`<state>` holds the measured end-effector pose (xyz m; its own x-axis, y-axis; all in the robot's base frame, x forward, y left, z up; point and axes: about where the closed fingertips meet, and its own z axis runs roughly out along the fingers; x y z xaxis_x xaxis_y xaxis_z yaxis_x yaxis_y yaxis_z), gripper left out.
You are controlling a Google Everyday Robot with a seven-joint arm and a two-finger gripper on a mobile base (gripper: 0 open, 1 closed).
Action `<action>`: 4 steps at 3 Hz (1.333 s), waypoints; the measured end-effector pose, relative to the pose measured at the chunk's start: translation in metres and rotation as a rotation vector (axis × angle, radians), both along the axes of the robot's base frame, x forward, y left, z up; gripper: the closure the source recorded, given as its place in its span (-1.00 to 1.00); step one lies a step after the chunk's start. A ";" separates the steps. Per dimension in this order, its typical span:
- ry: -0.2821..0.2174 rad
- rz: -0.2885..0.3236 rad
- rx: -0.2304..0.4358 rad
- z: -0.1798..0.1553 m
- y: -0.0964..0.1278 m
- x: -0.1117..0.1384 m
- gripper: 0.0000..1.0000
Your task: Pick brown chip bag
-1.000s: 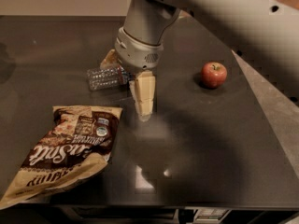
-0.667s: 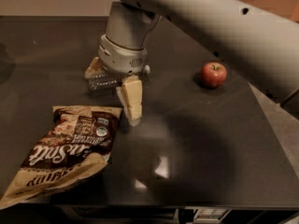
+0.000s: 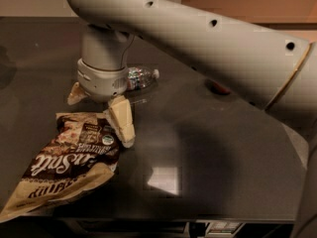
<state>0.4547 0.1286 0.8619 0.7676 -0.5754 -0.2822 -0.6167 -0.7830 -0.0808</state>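
The brown chip bag lies flat at the front left of the dark table, dark brown middle with white script, tan ends. My gripper hangs from the big pale arm right over the bag's far end. It is open: one cream finger is at the bag's upper right corner, the other is beyond its far edge. Whether the fingers touch the bag I cannot tell. The bag's far edge is partly hidden by the right-hand finger.
A clear plastic water bottle lies just behind the wrist. A red apple is mostly hidden behind the arm at mid right. The table's front edge runs just below the bag. The arm spans the upper right.
The gripper has moved left and toward the bag, from the table's middle to over the bag's far end. The arm now covers the apple; the bottle shows to the wrist's right.
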 end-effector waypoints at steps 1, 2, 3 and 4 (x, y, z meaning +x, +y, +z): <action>-0.010 0.060 -0.028 -0.011 0.013 -0.009 -1.00; -0.019 0.100 -0.038 -0.016 0.023 -0.015 -0.67; -0.015 0.107 -0.039 -0.012 0.027 -0.016 -0.20; -0.002 0.099 -0.036 -0.006 0.023 -0.015 0.26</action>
